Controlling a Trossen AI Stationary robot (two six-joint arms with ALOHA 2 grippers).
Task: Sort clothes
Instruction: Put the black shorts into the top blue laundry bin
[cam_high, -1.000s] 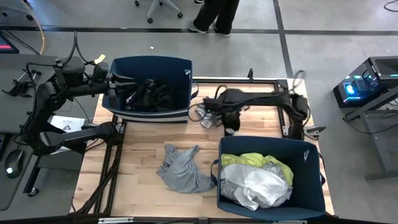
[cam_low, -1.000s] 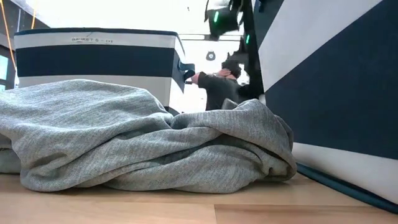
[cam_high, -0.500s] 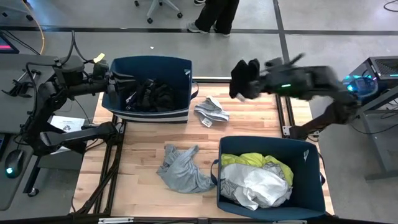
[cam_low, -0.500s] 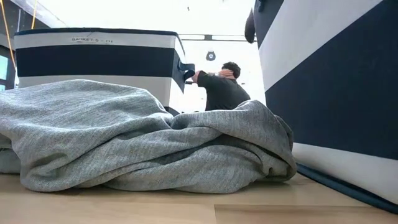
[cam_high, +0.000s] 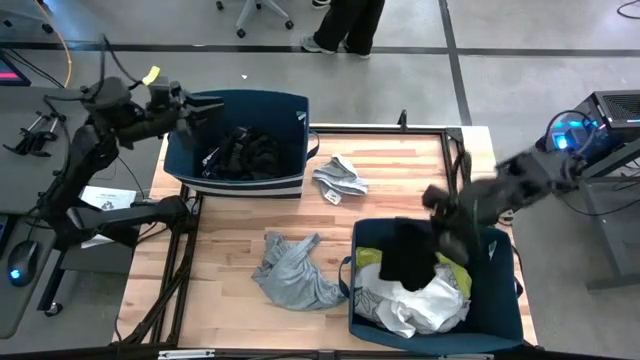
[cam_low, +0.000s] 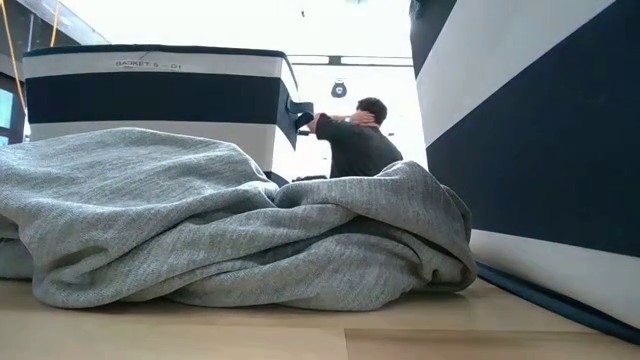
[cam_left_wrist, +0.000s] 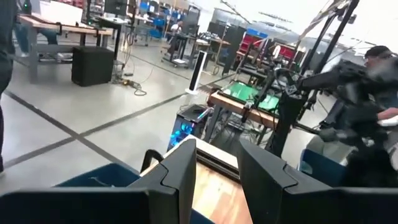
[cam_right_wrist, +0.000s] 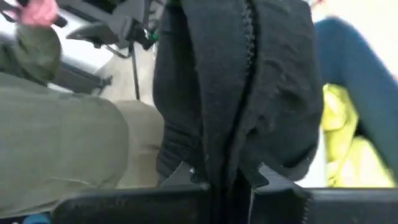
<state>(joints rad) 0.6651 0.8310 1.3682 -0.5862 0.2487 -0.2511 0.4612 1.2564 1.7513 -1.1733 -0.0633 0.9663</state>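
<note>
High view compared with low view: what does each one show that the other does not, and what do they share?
Only the high view shows the right gripper holding a black garment over the near bin, the yellow garment inside it, the left gripper over the far bin's rim, and a white printed garment.

Only the low view shows a person's head and back in the room behind.

Both show the grey garment on the table and both bins.

Even overhead light, soft shadows; the low view's background glares white, and the right arm (cam_high: 520, 185) looks motion-blurred, perhaps moving.
</note>
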